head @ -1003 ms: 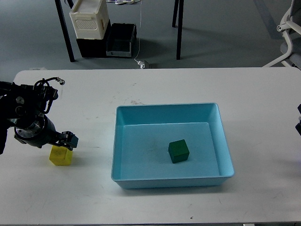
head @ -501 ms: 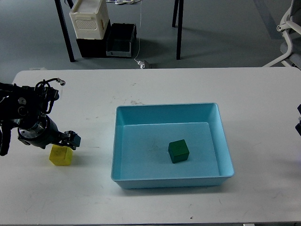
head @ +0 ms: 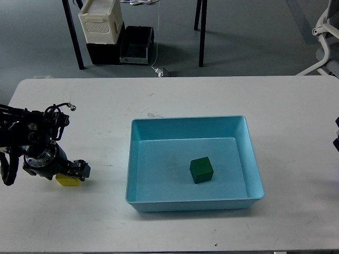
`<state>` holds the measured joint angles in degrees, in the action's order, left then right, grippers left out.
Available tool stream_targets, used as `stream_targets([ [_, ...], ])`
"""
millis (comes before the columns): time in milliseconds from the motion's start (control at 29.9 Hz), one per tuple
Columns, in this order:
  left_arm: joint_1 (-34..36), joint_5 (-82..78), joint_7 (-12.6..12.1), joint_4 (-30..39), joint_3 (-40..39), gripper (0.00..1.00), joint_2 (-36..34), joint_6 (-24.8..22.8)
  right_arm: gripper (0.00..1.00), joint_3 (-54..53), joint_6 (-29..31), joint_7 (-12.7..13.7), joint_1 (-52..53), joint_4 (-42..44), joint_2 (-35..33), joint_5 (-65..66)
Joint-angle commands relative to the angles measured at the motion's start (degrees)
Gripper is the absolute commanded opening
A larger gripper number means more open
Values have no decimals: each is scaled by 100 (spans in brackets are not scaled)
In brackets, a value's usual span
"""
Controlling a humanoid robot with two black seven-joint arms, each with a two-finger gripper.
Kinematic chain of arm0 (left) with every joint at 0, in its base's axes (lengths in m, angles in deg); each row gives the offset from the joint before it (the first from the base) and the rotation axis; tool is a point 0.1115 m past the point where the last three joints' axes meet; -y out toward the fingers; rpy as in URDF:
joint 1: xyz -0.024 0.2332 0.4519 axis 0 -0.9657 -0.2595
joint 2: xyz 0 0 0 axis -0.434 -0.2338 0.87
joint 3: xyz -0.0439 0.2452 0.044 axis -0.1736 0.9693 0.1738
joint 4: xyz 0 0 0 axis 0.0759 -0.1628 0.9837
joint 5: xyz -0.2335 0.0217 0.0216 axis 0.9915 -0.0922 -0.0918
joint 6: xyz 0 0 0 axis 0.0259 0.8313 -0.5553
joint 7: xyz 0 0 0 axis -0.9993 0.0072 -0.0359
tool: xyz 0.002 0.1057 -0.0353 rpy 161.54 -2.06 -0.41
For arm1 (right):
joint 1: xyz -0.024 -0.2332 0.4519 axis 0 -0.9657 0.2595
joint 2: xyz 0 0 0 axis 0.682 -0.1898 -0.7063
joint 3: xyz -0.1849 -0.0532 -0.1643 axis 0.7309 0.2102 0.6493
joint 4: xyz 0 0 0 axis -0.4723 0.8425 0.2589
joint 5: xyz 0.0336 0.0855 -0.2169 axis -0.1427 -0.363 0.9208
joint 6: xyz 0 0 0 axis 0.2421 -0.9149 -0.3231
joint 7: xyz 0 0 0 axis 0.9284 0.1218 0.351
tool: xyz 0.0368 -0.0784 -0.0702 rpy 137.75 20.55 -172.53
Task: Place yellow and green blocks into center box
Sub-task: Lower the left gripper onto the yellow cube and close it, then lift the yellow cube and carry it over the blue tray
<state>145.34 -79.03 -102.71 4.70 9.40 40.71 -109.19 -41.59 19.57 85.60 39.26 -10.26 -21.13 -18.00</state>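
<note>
Your left gripper [head: 74,173] has dropped lower over the past second and now sits right down on the yellow block [head: 66,180], which earlier showed most of its top and front and now peeks out only as a sliver beneath the wrist. You cannot tell from the head view how wide the claw stands or whether its fingers have the block between them; the dark hardware hides the contact. The green block [head: 202,170] already lies inside the light blue tray [head: 241,123], well off to the right of the claw, so the yellow cube looks like the only piece left to move. The risk is a bad grip: if the fingers come down on the top face rather than around the sides, they could shove the cube along the white table [head: 175,95] or pinch a corner so that it twists free on the lift. A loose hold could also drop the cube short of the tray's near wall, which stands between claw and target. Your right arm [head: 336,138] barely shows at the right edge, only the dark tips of its gripper in sight.
</note>
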Motion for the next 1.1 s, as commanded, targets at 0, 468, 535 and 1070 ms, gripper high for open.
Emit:
stream_targets([
  [0, 42, -129, 0, 33, -25, 27, 4, 0, 100, 0, 0, 0, -8, 1, -1, 0],
  [468, 839, -15, 0, 261, -394, 3, -49, 0, 100, -8, 0, 0, -8, 10, -19, 0],
  [535, 1384, 195, 0, 463, -446, 3, -67, 0, 100, -8, 0, 0, -8, 10, -19, 0],
  [1070, 3636, 2244, 0, 184, -482, 3, 3121, 0, 100, 9, 0, 0, -61, 9, -19, 0],
])
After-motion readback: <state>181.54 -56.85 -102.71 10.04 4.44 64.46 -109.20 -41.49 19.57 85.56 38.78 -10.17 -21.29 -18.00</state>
